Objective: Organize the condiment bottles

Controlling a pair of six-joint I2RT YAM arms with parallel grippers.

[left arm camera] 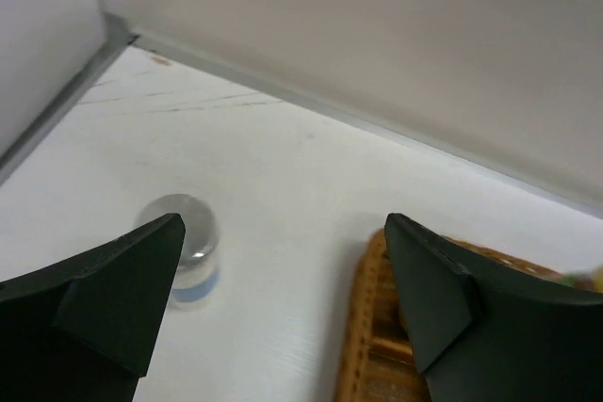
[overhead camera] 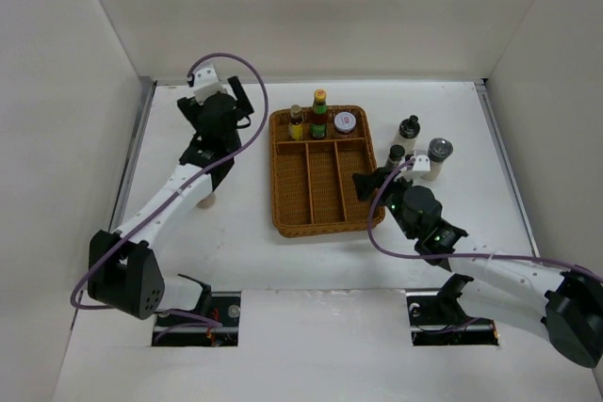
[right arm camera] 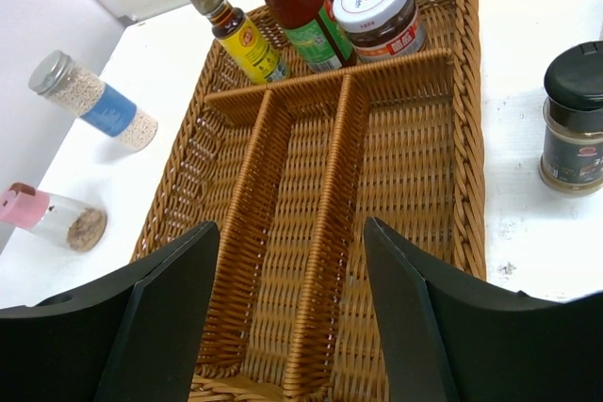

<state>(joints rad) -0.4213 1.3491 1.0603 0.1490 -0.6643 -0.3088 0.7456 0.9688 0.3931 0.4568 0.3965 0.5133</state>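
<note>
A dark yellow-label bottle [overhead camera: 296,124], an orange-capped sauce bottle [overhead camera: 319,114] and a white-lidded jar [overhead camera: 346,122] stand in the far compartment of the wicker tray [overhead camera: 320,223]. Two black-capped bottles [overhead camera: 408,128] [overhead camera: 396,155] and a grey-lidded shaker [overhead camera: 437,155] stand right of the tray. The silver-lidded jar [right arm camera: 89,101] and the pink-lidded jar [right arm camera: 52,218] lie left of the tray. My left gripper [left arm camera: 283,298] is open and empty, with the silver-lidded jar [left arm camera: 181,249] by its left finger. My right gripper [right arm camera: 292,308] is open and empty over the tray's right side.
The tray's three long compartments [right arm camera: 396,185] hold nothing. White walls close the back and both sides of the table. My left arm [overhead camera: 179,190] reaches along the left side and hides the silver-lidded jar in the top view.
</note>
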